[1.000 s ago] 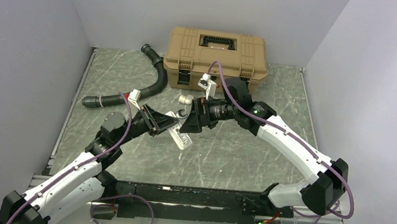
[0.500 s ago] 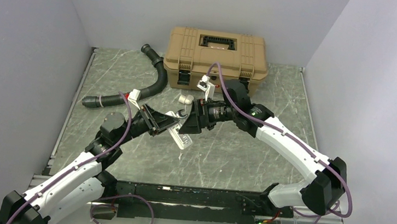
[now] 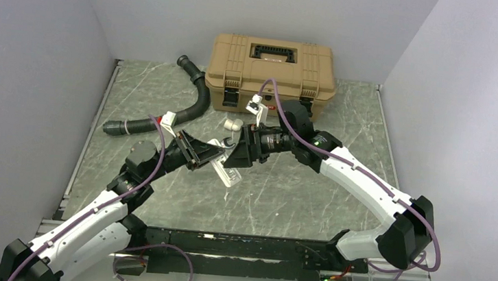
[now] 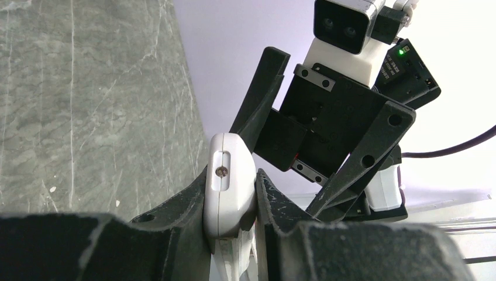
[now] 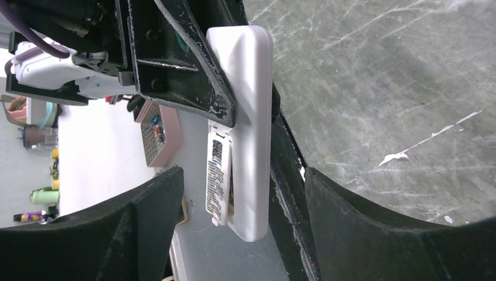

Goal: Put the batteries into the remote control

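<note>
Remote control [image 3: 225, 170] is clamped in the left tool [image 3: 211, 156] over the tabletop [image 3: 310, 194], 6 o'clock from the tan case [image 3: 270, 67]. Right tool [image 3: 233, 157] straddles its end, jaws wide. Guessing we're at the battery cover [image 5: 216, 175] step; next needs a careful pinch there.

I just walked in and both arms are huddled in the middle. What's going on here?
The left gripper is shut on the remote and holds it over the table. The right gripper faces it with its jaws open on either side of the remote's free end, where a labelled panel sits. No battery shows in either gripper.
</note>
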Robot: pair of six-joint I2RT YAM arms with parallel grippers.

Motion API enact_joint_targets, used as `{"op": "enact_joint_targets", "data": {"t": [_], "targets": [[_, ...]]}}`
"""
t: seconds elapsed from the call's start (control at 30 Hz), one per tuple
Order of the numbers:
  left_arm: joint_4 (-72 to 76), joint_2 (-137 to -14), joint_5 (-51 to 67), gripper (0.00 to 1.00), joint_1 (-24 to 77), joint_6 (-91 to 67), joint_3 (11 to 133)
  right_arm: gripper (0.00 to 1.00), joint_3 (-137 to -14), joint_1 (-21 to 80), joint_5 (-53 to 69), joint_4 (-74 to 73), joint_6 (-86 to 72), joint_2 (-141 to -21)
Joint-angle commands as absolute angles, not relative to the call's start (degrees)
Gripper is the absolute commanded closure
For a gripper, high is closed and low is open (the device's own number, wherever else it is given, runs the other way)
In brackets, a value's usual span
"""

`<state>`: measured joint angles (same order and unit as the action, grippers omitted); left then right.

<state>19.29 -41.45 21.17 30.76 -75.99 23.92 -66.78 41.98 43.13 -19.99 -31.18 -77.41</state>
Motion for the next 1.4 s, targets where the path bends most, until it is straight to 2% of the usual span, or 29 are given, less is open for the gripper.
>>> {"op": "enact_joint_targets", "data": {"t": [0.0, 0.1, 0.27, 0.93, 1.37], "targets": [[23.6, -41.4, 22.2, 1.00, 30.6, -76.7, 26.9, 0.21, -66.6, 41.9, 44.6, -17.1, -31.8, -77.7], [23.8, -41.4, 22.2, 1.00, 30.6, -76.7, 26.9, 0.18, -66.6, 41.9, 44.5, -17.1, -31.7, -77.8], [23.9, -41.3, 22.2, 1.00, 30.6, -76.7, 27.0, 0.19, -66.5, 42.0, 44.9, -17.0, -31.6, -78.1], [26.0, -41.4, 22.7, 1.00, 30.5, -77.4, 27.1, 0.46, -66.0, 42.4, 47.0, -13.9, -32.6, -79.7], [31.5, -41.1, 24.5, 1.00, 30.5, -78.4, 26.6, 0.57, -66.1, 42.5, 48.7, -11.6, -33.6, -80.8]]}}
